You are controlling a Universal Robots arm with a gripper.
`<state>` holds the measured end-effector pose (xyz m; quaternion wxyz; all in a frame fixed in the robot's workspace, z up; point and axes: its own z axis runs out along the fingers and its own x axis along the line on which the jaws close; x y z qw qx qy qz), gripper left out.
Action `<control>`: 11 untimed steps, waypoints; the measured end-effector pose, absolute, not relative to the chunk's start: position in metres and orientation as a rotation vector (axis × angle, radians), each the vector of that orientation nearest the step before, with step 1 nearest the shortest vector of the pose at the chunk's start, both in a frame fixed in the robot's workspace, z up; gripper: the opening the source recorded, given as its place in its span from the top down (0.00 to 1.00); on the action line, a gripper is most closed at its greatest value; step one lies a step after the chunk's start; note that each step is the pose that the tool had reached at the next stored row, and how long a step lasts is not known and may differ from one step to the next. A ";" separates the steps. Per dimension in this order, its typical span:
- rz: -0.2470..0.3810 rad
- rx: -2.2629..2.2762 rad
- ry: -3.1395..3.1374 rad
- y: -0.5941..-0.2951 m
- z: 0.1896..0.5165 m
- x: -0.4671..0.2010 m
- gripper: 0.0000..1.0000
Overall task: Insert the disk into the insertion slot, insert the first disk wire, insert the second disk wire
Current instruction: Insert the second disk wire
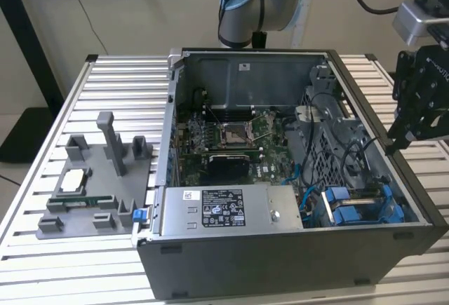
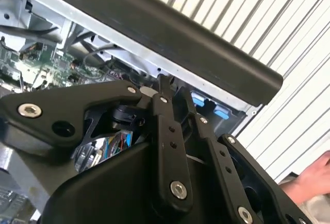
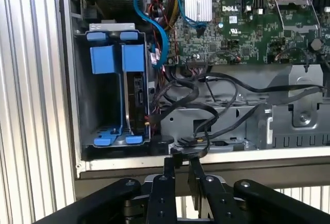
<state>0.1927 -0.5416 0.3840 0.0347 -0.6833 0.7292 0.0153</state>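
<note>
The disk, edged in bright blue plastic, stands on edge inside the insertion slot, a grey metal bay in the corner of the open computer case. In the exterior view the disk's blue frame shows at the case's near right corner. Black wires loop across the case floor beside the bay, and one ends in a small connector near the rim. My gripper hovers over the case's side wall, just outside the bay. Its black fingers hold the end of a black wire between them.
A grey power supply box with a sticker lies along the case's front. The green motherboard fills the case floor. A grey fixture with small parts sits on the slatted table. A person's hand shows beside the case.
</note>
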 end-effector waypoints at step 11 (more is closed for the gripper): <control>0.047 -2.100 2.242 -0.532 0.384 0.193 0.00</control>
